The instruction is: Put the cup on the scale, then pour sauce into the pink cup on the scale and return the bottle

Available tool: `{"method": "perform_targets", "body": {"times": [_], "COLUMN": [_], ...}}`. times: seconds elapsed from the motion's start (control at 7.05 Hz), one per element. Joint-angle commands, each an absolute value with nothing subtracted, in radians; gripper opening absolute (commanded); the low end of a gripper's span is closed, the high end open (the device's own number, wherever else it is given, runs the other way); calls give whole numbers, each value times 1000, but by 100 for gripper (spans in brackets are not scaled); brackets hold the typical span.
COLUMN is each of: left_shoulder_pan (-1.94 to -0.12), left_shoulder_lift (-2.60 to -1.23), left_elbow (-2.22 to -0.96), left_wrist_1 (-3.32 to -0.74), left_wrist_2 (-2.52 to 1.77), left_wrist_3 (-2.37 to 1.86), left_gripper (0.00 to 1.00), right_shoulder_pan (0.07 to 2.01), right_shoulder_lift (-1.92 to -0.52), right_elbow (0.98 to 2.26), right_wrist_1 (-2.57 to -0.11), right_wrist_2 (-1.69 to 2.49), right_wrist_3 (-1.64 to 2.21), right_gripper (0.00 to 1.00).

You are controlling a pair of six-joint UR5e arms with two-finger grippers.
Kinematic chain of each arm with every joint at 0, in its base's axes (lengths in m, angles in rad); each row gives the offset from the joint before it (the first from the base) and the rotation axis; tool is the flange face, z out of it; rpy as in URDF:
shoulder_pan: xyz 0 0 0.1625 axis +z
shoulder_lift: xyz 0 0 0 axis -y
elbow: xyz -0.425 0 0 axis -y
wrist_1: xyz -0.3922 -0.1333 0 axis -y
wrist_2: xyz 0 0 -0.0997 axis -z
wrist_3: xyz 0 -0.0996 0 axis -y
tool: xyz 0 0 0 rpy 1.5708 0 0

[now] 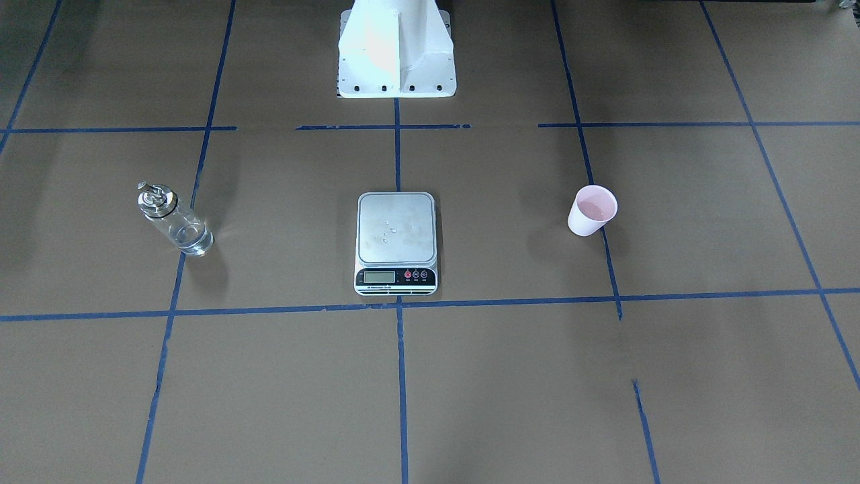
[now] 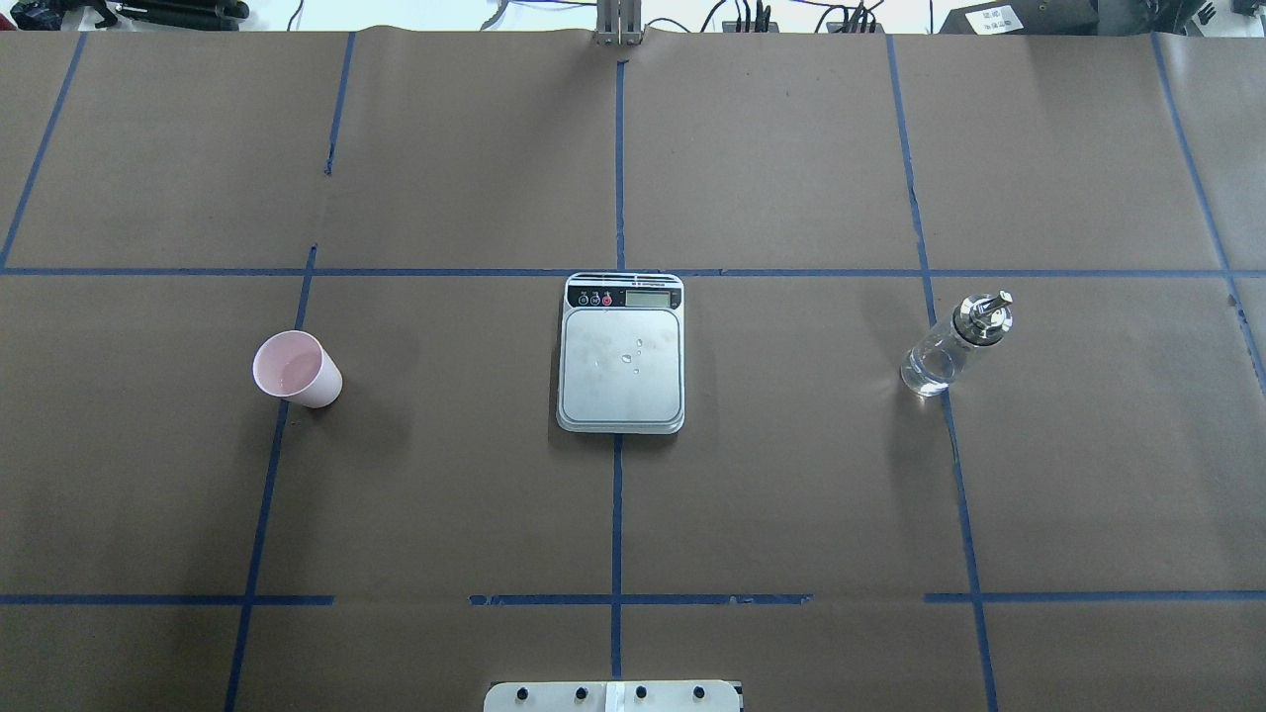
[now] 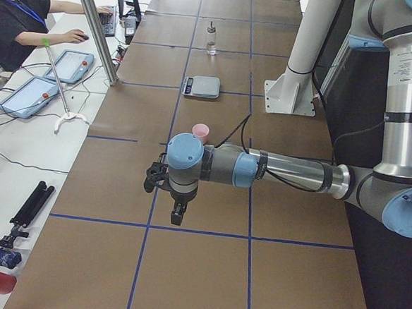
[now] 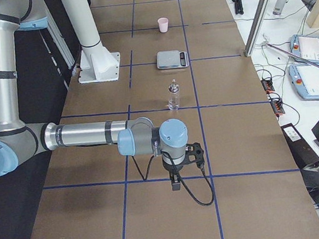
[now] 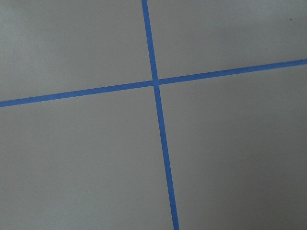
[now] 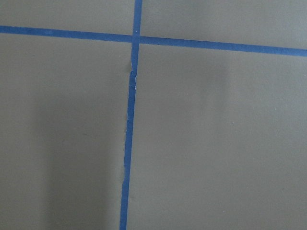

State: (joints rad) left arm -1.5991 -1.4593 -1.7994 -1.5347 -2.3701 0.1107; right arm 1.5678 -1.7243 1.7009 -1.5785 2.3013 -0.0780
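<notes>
Two grippers, left gripper [image 3: 178,215] and right gripper [image 4: 175,182], over brown-papered table [image 2: 791,475], blue tape grid [image 2: 617,514]; grip state: cannot tell. Centre: scale [image 2: 621,381]. The cup [image 2: 297,370] stands well apart on robot's left, bottle [image 2: 945,351] on its right. Side desk: operator [image 3: 17,21].

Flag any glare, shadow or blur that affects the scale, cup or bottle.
Front-facing view: robot base blown out white; display on the scale too small to read. Overhead view: soft shadow beside the cup; cap of the bottle glints. Wrist views: only taped paper, slightly soft.

Beyond the hanging left gripper [image 3: 178,214], cup [image 3: 200,132], scale [image 3: 201,87] and bottle [image 3: 211,39] stand in line toward the counter's far edge.
</notes>
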Motion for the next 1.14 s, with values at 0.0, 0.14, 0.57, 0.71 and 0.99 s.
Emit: {"method": "perform_targets", "body": {"times": [0.0, 0.14, 0.57, 0.71, 0.99], "left_shoulder_pan": [-1598, -1598, -1595, -1594, -1594], "left_shoulder_lift": [-1459, -1459, -1460, -1463, -1532], "left_elbow": [-1839, -1839, -1844, -1842, -1818], "left_wrist_1": [-1543, -1545, -1639, -1731, -2000], "left_wrist_2": [-2375, -2375, -2346, -2344, -2330], "left_wrist_3": [107, 107, 109, 109, 103], "left_gripper": [100, 100, 100, 100, 100], "right_shoulder_pan": [1568, 1568, 1554, 1552, 1548], "right_shoulder_lift": [-1723, -1720, -1712, -1682, -1562], "right_elbow": [1703, 1706, 1710, 1709, 1645], "right_wrist_1": [-1577, -1575, -1447, -1327, -1252], "right_wrist_2": [2304, 2306, 2313, 2307, 2316], "right_wrist_3": [-78, -78, -61, -63, 28], "right_gripper": [100, 100, 100, 100, 100]}}
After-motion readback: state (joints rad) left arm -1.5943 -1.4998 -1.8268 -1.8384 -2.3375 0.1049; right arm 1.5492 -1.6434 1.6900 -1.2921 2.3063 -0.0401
